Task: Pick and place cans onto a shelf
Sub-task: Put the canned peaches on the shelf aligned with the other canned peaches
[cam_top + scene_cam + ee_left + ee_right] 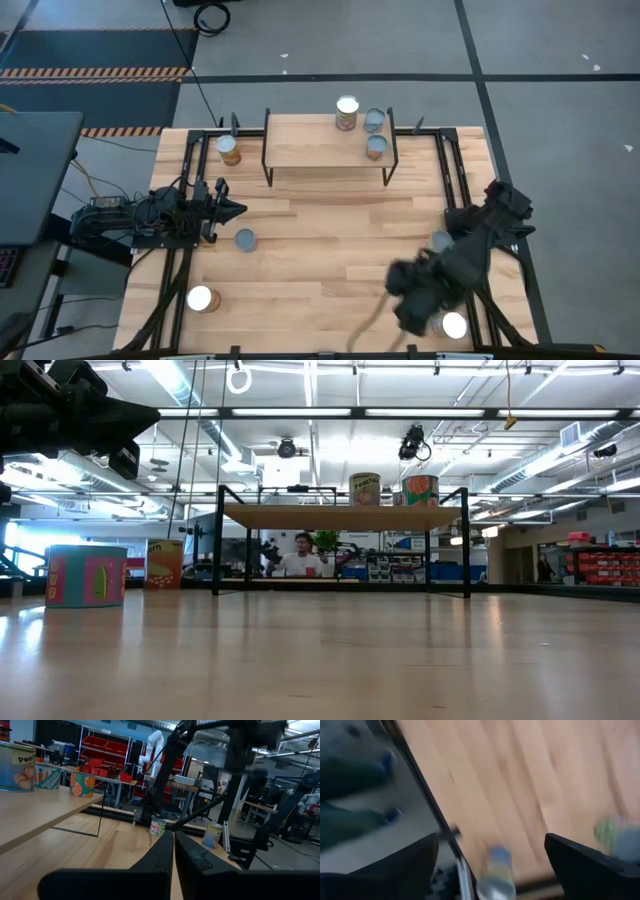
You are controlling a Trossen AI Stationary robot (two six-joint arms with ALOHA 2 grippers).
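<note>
The light-wood shelf [320, 152] stands at the table's far side with three cans on it [347, 112], [374, 121], [376, 147]. Other cans stand upright on the table: one left of the shelf [229, 150], one [245, 239] just near-right of my left gripper, one at the near left [202, 299], and two on the right [441, 241], [455, 325]. My left gripper [235, 208] [173, 837] is shut and empty at the table's left. My right gripper [405, 300] [491, 840] is open and empty above the near right, blurred, with a can [497, 875] below it.
Black frame rails [452, 170] run along the table's left and right sides. A person [298, 560] sits beyond the table behind the shelf. Bare wood lies between the shelf and the near edge [320, 250].
</note>
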